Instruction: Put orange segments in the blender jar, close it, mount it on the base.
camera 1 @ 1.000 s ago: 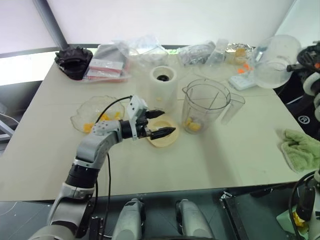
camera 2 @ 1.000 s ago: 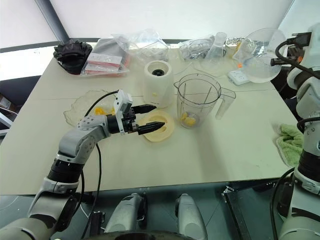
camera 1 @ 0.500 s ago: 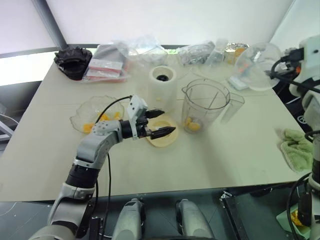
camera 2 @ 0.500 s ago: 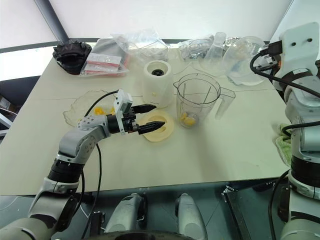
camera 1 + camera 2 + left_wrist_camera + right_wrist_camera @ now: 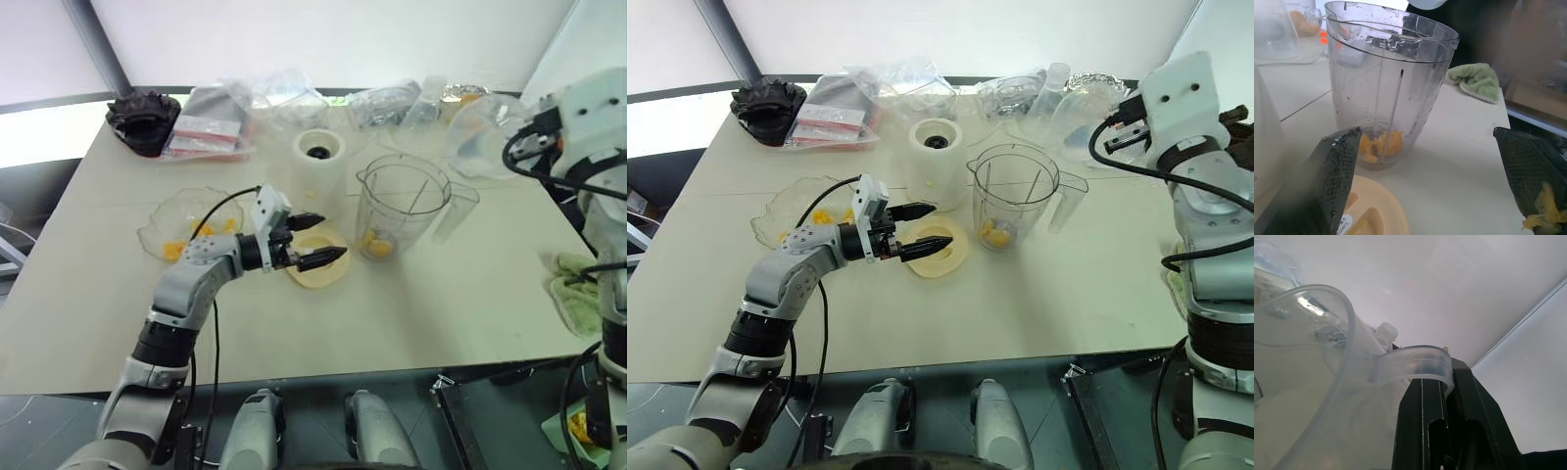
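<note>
Blender jar [image 5: 402, 209] just beyond the open left claw [image 5: 315, 241].

text | cream lid [image 5: 1369, 213] sticker — "°c" legible, rest unreadable

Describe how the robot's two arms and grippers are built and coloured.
Both arms are silver-grey segmented shells with black joint bands. The left gripper has two tapered black fingers with meshed pads, a white camera block at the wrist and a looping black cable. The right gripper is black too, behind a white wrist housing with black cables.
</note>
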